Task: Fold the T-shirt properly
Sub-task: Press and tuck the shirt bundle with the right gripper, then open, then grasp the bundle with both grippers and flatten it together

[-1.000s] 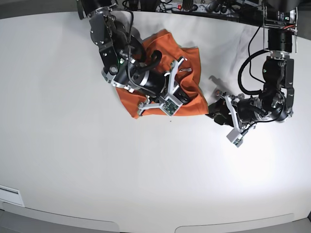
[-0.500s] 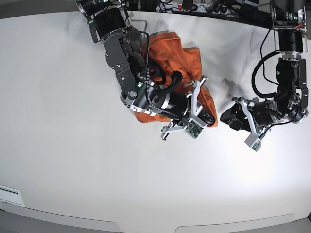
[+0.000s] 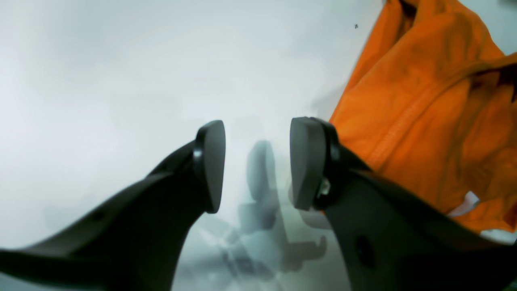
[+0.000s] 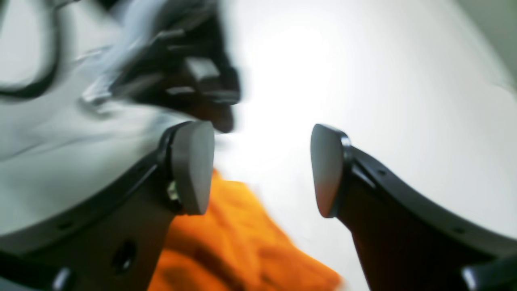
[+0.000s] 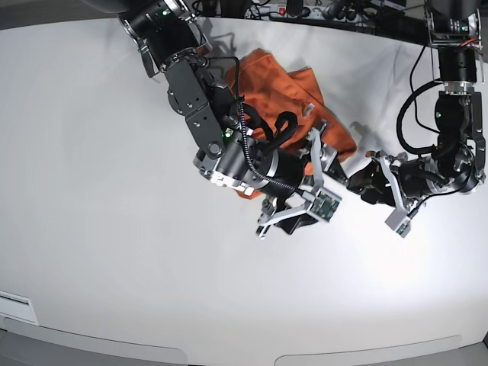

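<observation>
The orange T-shirt (image 5: 271, 84) lies crumpled at the back middle of the white table (image 5: 114, 229). My right arm reaches across it from the left of the base view and hides its middle. My right gripper (image 4: 258, 169) hangs open just past the shirt's near right edge, with nothing between the fingers; orange cloth (image 4: 242, 250) lies below them. My left gripper (image 3: 256, 165) is open and empty, well above bare table. The shirt's hem (image 3: 428, 121) lies just to its right without touching. In the base view the left gripper (image 5: 363, 183) faces the right gripper at close range.
Cables and equipment (image 5: 305, 11) line the table's back edge. A small white label (image 5: 15, 305) sits at the front left. The table's curved front edge (image 5: 229, 354) runs along the bottom, with wide bare table to the left and front.
My right arm swung right and forward, dragging the shirt's edge with it. Its gripper was shut and now stands open, off the cloth. My left arm backed away to the right.
</observation>
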Controlling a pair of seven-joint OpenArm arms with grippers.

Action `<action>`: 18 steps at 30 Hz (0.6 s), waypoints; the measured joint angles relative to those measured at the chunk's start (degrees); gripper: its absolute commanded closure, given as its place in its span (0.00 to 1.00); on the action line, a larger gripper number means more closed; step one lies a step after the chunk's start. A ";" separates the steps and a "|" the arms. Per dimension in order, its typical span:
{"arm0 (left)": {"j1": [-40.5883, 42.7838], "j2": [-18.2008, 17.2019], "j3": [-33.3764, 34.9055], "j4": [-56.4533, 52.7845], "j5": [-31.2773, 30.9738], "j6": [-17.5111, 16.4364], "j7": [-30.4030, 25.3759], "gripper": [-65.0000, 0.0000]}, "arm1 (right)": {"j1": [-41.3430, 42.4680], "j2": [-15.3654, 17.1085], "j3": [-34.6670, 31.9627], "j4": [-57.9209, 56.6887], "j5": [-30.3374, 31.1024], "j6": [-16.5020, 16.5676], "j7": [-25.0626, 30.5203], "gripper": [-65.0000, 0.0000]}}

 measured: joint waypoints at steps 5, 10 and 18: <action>0.02 -0.04 0.00 0.02 -7.82 -2.75 5.53 1.00 | -0.74 1.92 3.72 1.44 -2.23 -3.19 1.49 0.70; 0.02 0.04 0.00 0.02 -26.97 -4.31 12.72 1.00 | -1.25 11.08 7.69 1.16 -0.13 -3.39 1.90 1.00; 1.66 4.76 0.07 0.11 -32.98 -4.31 14.67 1.00 | -0.26 18.23 7.50 -11.04 4.52 7.45 13.35 1.00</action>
